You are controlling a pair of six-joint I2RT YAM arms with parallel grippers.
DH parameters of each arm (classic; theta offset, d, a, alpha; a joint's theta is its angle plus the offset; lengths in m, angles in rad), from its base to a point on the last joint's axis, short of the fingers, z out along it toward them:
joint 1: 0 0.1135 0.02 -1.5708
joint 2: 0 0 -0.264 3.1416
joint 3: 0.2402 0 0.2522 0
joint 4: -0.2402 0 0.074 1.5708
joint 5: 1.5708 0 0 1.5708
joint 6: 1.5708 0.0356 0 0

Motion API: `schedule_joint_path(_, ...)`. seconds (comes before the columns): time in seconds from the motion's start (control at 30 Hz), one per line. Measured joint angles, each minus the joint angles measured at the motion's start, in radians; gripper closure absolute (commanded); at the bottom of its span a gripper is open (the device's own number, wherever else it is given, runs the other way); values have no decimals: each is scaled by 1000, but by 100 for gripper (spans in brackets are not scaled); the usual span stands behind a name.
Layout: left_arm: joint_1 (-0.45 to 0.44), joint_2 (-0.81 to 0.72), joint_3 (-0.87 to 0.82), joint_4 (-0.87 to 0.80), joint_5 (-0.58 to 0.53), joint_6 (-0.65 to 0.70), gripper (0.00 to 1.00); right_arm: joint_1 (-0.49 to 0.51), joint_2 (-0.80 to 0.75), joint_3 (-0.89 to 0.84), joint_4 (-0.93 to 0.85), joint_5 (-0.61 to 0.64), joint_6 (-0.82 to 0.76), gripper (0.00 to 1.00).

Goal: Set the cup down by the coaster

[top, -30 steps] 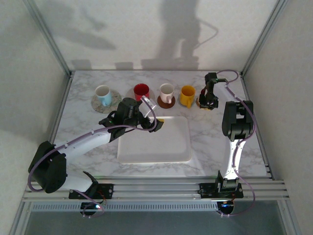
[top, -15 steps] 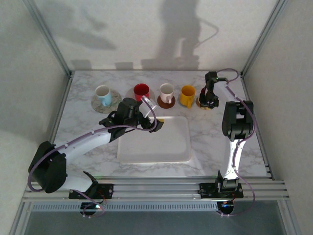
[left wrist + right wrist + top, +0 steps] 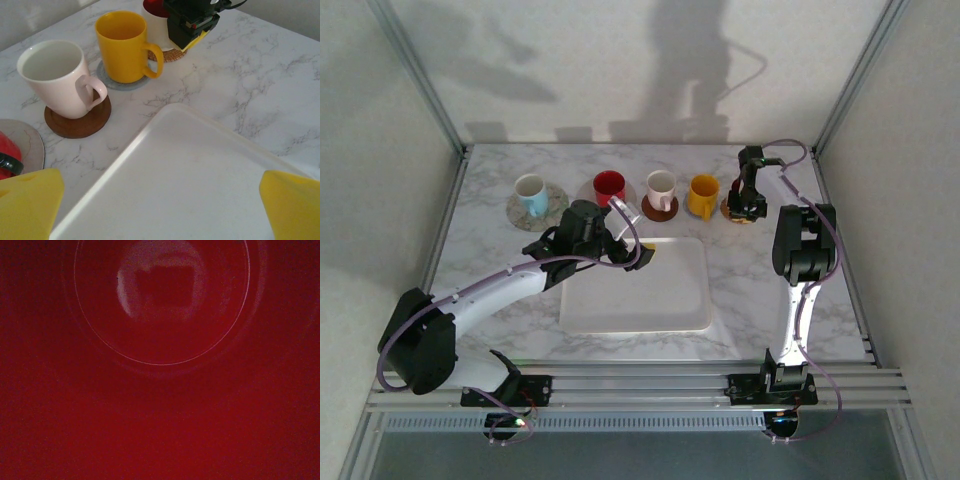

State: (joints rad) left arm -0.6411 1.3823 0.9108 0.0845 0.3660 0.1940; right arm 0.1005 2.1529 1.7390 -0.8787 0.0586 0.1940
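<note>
Right claw (image 3: 750,198) looks clamped on the wall of the cup (image 3: 157,30), white outside and red within, and its wrist camera stares down into that red hollow. Over the last second it has not budged; only the arm behind it has shifted a hair. The cup appears to stand on the woven coaster (image 3: 173,55) at the right end of the row, so I judge the placing done but for the release and lift. Next along are a yellow cup (image 3: 122,47) and a pale cup (image 3: 55,80), each on its own mat. Nearer lies the white tray (image 3: 190,175) on the marble worktop (image 3: 260,85). The left claw (image 3: 160,210) hangs over it, fingers wide apart, unmoved.
</note>
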Motion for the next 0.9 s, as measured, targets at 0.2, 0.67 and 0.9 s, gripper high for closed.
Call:
schedule_joint_path(0.2, 0, 0, 0, 0, 0, 0, 0, 0, 0, -3, 2, 0, 1, 79)
schedule_joint_path(0.67, -3, -6, 0, -2, -15, -11, 0, 0, -24, -44, 23, -9, 13, 40)
schedule_joint_path(0.9, -25, -87, 24, -30, -86, -15, 0, 0, -179, -106, 23, -22, 30, 13)
